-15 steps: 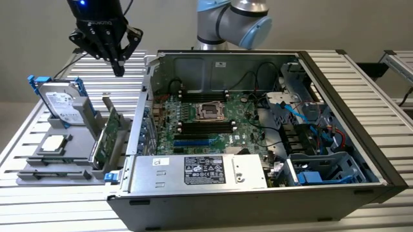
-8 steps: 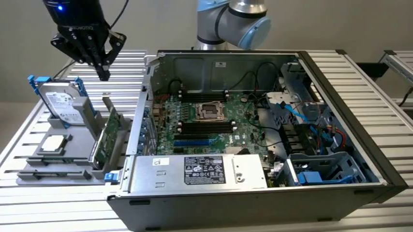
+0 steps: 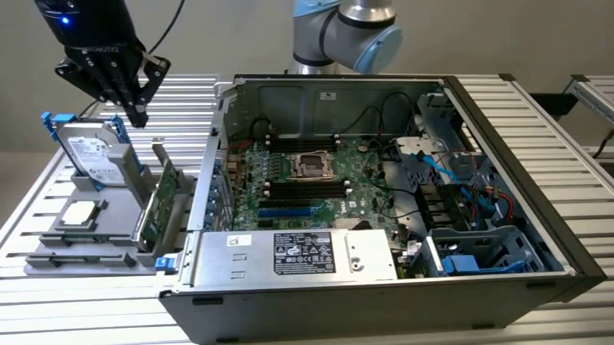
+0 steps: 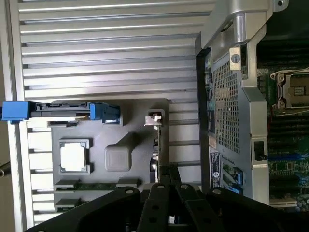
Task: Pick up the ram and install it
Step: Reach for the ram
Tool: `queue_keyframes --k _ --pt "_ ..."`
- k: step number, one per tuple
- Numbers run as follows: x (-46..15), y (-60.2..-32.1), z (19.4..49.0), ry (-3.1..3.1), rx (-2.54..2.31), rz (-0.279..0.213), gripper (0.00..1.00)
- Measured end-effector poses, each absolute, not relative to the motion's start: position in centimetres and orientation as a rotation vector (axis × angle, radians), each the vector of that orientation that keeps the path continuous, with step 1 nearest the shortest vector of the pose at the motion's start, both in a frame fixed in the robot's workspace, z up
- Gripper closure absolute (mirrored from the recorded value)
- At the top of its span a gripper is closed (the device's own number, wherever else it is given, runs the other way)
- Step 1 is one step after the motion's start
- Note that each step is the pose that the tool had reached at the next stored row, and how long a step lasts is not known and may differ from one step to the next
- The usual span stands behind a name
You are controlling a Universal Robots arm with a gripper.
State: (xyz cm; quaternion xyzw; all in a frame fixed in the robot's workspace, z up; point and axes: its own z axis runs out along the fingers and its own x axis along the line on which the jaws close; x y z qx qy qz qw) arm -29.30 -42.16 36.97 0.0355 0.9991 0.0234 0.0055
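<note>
One ram (image 4: 96, 185) lies flat in a slot of the grey tray (image 4: 140, 121), lower than the claw (image 3: 139, 118) and well apart from it. The claw's two fingers are together, with nothing between them. On the same tray sit one processor (image 4: 73, 157) just beside the ram, one hard drive (image 3: 91, 154) in blue rails off to one side of the claw, and one green card (image 3: 158, 198) standing on edge. One open computer case (image 3: 537, 180) stands to the exterior view's right of the claw, its green board (image 3: 307, 180) exposed.
</note>
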Motion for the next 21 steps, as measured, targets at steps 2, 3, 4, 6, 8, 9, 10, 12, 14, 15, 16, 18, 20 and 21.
queue_keyframes --k 2,3,4,6,8,9,10,12,14,15,16,18,20,21 --pt "-29.7 -42.4 36.9 3.130 0.111 0.073 0.89" --pt "-29.8 -42.5 36.9 3.131 0.111 0.073 0.89" --pt "-30.0 -42.7 36.8 3.132 0.111 0.073 0.89" --pt "-30.4 -42.9 36.7 3.135 0.112 0.073 0.89" --pt "-30.8 -43.2 36.7 3.137 0.112 0.073 0.89" --pt "-31.0 -43.3 36.6 3.138 0.112 0.073 0.89" --pt "-31.2 -43.4 36.6 3.139 0.112 0.073 0.89" --pt "-31.6 -43.7 36.5 3.141 0.112 0.073 0.89" --pt "-32.0 -44.0 36.4 3.142 0.112 0.073 0.89" --pt "-32.3 -44.1 36.4 3.143 0.112 0.073 0.89" --pt "-32.5 -44.2 36.3 3.144 0.112 0.073 0.89" --pt "-33.0 -44.5 36.2 3.145 0.112 0.073 0.89" --pt "-33.4 -44.7 36.1 3.147 0.113 0.073 0.89" --pt "-33.7 -44.9 36.1 3.148 0.112 0.073 0.89"
